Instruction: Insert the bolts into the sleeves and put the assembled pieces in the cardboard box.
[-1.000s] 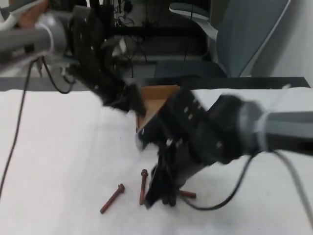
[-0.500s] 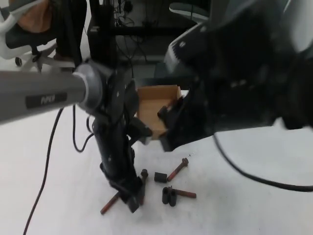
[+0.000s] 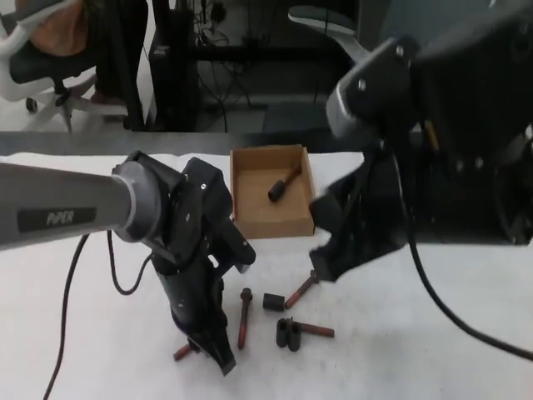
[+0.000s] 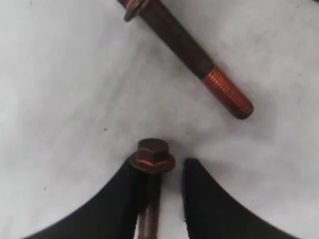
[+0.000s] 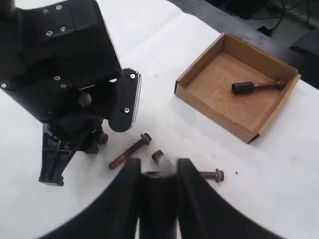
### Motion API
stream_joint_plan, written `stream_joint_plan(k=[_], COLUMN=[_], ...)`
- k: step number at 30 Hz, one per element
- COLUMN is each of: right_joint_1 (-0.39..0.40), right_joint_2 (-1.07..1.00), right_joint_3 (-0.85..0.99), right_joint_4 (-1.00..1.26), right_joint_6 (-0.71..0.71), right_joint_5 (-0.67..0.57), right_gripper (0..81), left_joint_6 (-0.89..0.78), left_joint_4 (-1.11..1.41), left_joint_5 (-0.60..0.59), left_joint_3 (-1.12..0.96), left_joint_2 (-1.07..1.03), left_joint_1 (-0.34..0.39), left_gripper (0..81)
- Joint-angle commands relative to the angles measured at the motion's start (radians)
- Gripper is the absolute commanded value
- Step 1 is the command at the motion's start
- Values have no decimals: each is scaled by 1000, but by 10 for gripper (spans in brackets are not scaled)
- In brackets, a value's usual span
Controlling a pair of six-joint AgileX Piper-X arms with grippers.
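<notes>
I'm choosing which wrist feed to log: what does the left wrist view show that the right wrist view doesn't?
Left wrist view: a copper hex-head bolt lying inside the open left gripper. Right wrist view: the brown cardboard box holding a bolt fitted in a black sleeve. Both: a second loose copper bolt on the white cloth.

Left claw [image 4: 164, 172] low, fingers [image 4: 212, 201] apart, right claw [image 5: 157, 164] higher.

Office-like lab: swivel chairs [image 3: 400, 58], floor cables [image 3: 218, 75].
</notes>
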State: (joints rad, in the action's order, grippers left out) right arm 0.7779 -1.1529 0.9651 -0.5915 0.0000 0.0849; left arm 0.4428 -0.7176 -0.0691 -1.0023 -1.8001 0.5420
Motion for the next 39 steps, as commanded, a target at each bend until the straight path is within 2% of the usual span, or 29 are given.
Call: stream_joint_plan(k=[1, 3, 4, 5, 9, 14, 18, 22, 24, 28, 35, 39], right_joint_1=[-4, -4, -4, -4, -4, -1, 26, 104, 156, 234, 278, 278], right_joint_2=[11, 11, 11, 13, 37, 158, 298, 392, 406, 387, 323, 314], right_joint_3=[-18, -26, -32, -40, -96, -263, -428, -580, -664, -769, -781, -781], right_joint_4=[14, 15, 23, 28, 52, 244, 449, 689, 855, 1090, 1112, 1154], right_joint_6=[19, 23, 25, 34, 45, 46, 61, 82, 130, 165, 150, 149], right_joint_5=[7, 4, 4, 4, 7, 7, 0, 0, 40, 159, 191, 232], right_gripper=[4, 4, 4, 4, 4, 4, 4, 4, 4, 4, 4, 4], left_joint_6=[23, 29, 21, 1, -70, -214, -367, -589, -672, -733, -803, -803], left_joint_4=[111, 111, 111, 111, 149, 347, 637, 1018, 1227, 1439, 1461, 1545], left_joint_5=[-23, -2, 22, 47, 8, -83, -149, -218, -178, -82, -53, -41], left_joint_3=[22, 22, 22, 22, 27, 107, 280, 456, 533, 603, 603, 603], left_joint_2=[-52, -52, -52, -52, 24, 287, 566, 761, 806, 807, 733, 730], left_joint_1=[28, 28, 28, 28, 28, 14, 15, 37, 70, 150, 313, 377], left_gripper=[244, 218, 144, 14, 18, 18, 18, 18, 18, 18, 18, 18])
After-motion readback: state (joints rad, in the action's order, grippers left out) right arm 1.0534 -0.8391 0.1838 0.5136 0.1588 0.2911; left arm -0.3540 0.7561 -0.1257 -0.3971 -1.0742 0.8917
